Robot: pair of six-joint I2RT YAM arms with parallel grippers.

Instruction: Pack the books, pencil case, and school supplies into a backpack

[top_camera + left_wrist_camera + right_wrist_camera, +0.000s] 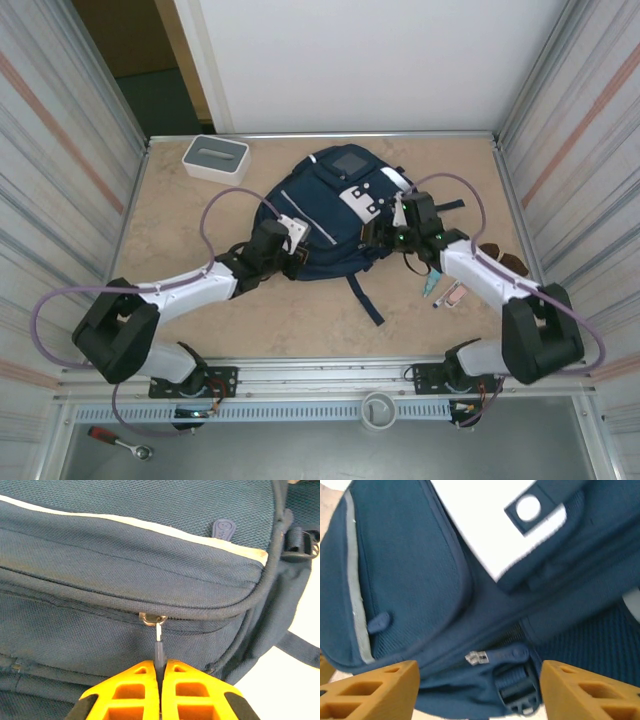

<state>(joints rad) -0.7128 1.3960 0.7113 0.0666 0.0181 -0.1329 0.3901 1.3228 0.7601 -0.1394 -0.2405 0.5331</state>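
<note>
The large navy-blue fabric backpack [325,225] lies flat in the middle of the pale table [300,320]; the small teal tube-shaped marker [431,286] and the slim pink-and-white pen-like stick [452,294] lie side by side on the table just beside its right edge, outside it.

The left gripper [160,669] has its yellow fingers pressed together on the thin dark zip pull [158,650], which hangs from a small metal slider [152,618] under a piped seam; the right gripper [479,672] has its fingers wide apart with nothing clamped, close over the backpack's side where a second metal slider [476,656] and a black plastic buckle [515,692] sit.

The step looks to be running the zip open so the compartment can take the supplies; doing it well probably means pulling along the line of the teeth rather than away from the fabric, since the slim pull could slip out of the pinch; soft cloth is likely to bunch ahead of the slider, so the right gripper would do best to close on a firm fold near the seam and hold it taut against the pull, clear of the buckle; a slow drag that follows the curve at the bag's corner seems safer than a straight tug.
</note>
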